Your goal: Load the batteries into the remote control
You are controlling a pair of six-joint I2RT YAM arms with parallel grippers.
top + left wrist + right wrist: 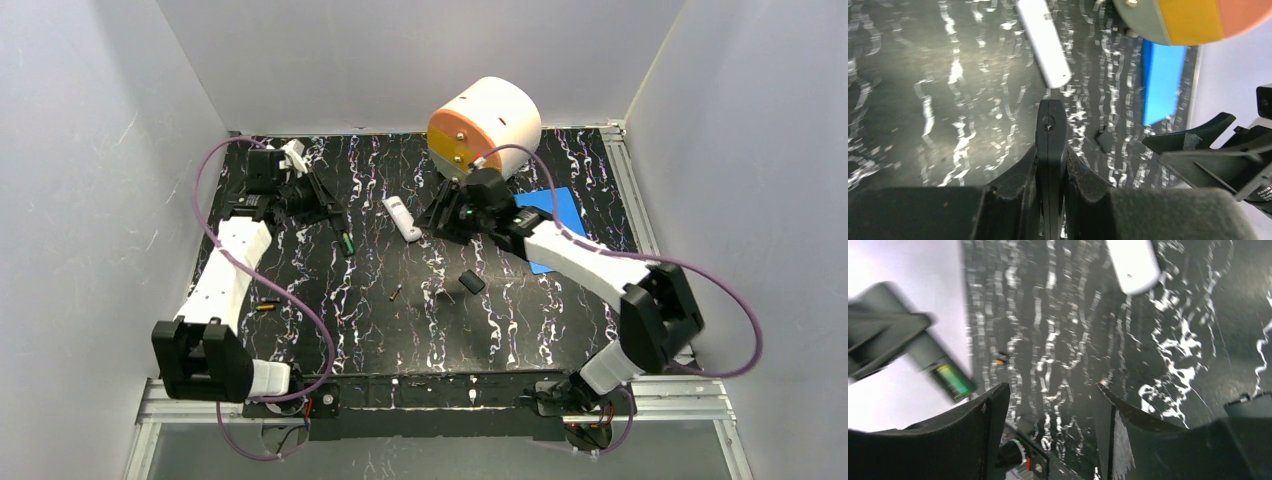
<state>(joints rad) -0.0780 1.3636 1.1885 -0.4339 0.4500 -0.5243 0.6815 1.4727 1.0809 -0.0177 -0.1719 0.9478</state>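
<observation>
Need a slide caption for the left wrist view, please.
Left gripper clamps a black remote; a white remote lies beyond on the dark table.

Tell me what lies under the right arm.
A blue sheet, flat on the table. The arm covers its middle strip, so whatever may sit there cannot be seen.

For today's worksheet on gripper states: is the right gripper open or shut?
Open. In its wrist view the right gripper has its fingers well apart, only the table showing between them; nothing held.
</observation>
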